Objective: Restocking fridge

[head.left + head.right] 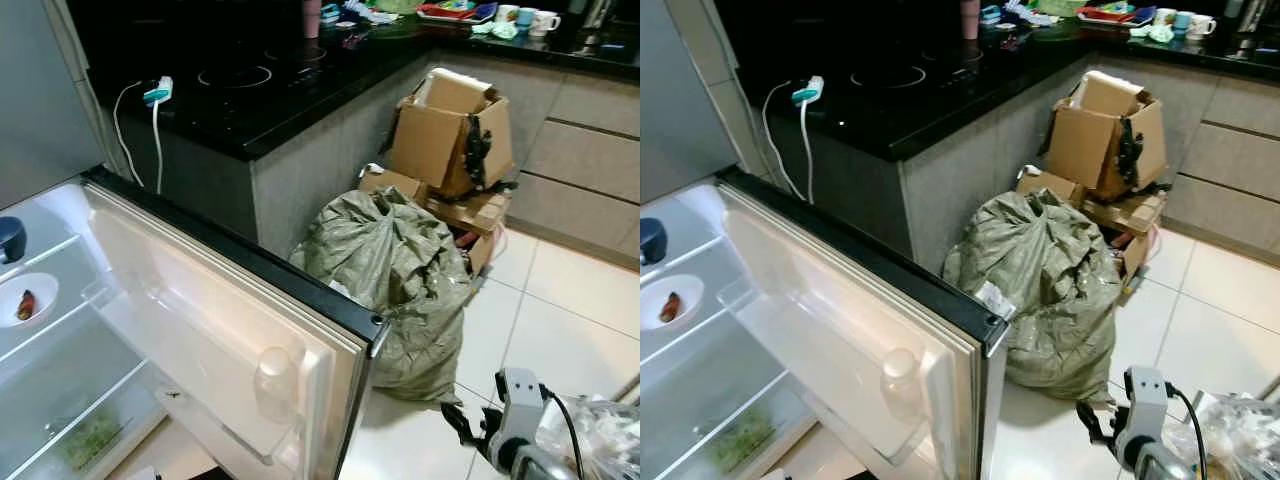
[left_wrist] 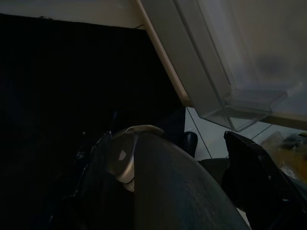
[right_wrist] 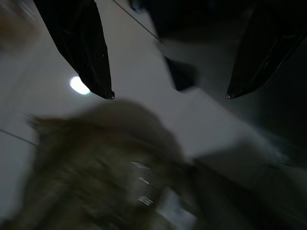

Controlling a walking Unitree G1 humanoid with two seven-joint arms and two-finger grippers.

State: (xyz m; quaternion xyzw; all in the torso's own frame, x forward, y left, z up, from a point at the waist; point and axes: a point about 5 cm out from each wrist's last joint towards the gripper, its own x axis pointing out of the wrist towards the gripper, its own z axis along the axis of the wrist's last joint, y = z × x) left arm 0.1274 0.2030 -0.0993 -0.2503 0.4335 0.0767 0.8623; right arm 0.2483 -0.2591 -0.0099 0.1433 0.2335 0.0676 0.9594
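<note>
The fridge door (image 1: 230,330) swings wide over the white floor, its shelves (image 1: 50,330) holding only a few things (image 1: 27,298), while a bulging green sack (image 1: 400,280) and cardboard boxes (image 1: 450,140) crowd the counter's foot. Low at the robot's right, the right gripper (image 3: 168,93) hangs with fingers spread wide and empty beside a clear bag of goods (image 1: 600,430). Reaching in, an arm could catch the door's edge or the sack; whether the left gripper is open, I cannot tell.
</note>
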